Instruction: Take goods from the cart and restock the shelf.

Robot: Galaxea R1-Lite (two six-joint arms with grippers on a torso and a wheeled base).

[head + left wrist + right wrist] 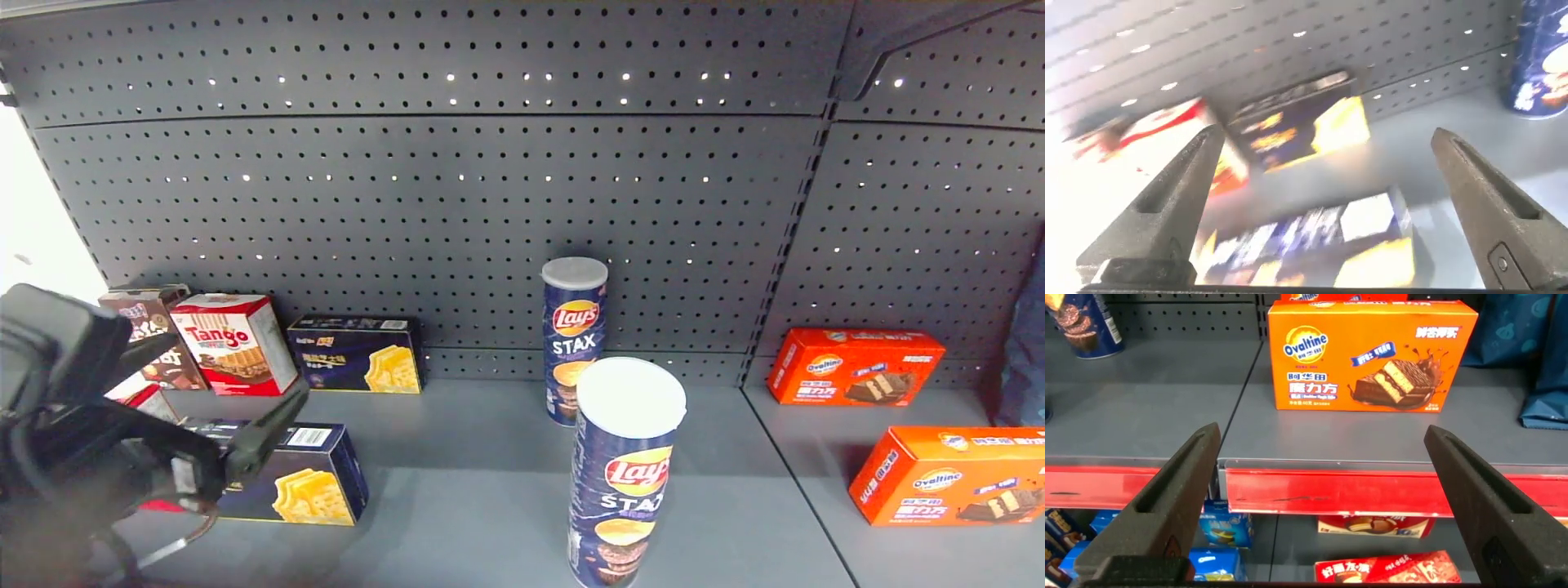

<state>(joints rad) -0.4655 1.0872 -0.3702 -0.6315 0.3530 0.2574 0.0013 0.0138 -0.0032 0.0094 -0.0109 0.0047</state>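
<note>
Shelf (490, 490) stock is thin. A back crisp tube (575, 343) and a front crisp tube (624, 474) stand upright mid-shelf. A far orange box (853, 367) and a near orange box (955, 478) lie to the right. A back cracker box (359, 355), a front cracker box (302, 478) and a red wafer box (237, 343) sit to the left. Wide bare stretches lie between them, so restocking looks well short of done. The left gripper (1323, 139) hangs by the front cracker box, jaws apart and empty. The right gripper (1323, 433) faces the near orange box, jaws apart, also empty. Every pack shows its printed logo and product picture outward
</note>
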